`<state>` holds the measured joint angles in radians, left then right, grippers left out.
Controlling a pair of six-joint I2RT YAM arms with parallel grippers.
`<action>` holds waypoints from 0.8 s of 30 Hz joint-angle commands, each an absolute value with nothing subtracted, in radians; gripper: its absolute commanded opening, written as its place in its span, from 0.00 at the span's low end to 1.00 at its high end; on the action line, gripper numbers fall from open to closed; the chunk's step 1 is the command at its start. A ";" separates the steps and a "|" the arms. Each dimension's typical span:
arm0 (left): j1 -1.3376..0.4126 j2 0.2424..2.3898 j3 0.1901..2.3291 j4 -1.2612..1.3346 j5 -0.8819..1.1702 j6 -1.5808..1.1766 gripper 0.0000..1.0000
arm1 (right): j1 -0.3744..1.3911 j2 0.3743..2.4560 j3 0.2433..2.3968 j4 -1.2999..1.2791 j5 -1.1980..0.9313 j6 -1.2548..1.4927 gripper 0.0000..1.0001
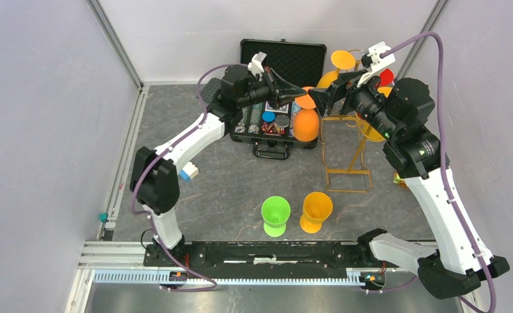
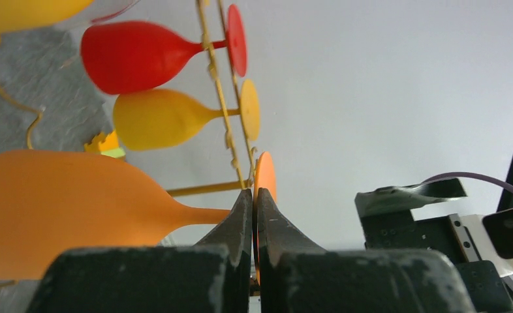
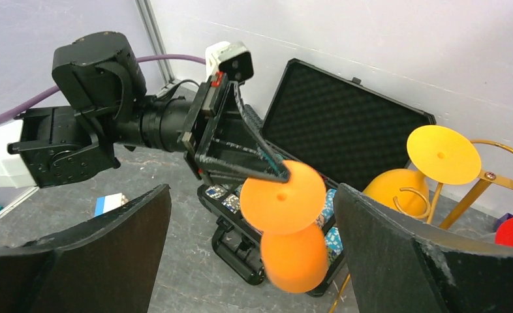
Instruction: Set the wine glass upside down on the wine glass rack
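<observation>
Left claw (image 2: 254,195) pinches wine glass (image 2: 64,208) foot, plainest from left wrist

Lab cell (white panels (image 1: 45,98), aluminium frame (image 1: 115,42)).

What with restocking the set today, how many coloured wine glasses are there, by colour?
orange glass: 1
yellow glasses: 3
red glass: 1
green glass: 1
Total: 6
</observation>
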<state>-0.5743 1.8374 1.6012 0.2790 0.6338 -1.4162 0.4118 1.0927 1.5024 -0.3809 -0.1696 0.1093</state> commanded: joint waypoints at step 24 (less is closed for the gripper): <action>-0.632 2.177 2.143 0.206 0.490 -1.409 0.02 | 0.408 1.053 1.482 -0.417 -0.069 0.060 0.98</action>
<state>-0.6178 2.1624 2.0663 0.2058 0.5217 -1.4345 0.4103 1.0695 1.4952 -0.4278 -0.0963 0.0753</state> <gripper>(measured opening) 0.037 0.979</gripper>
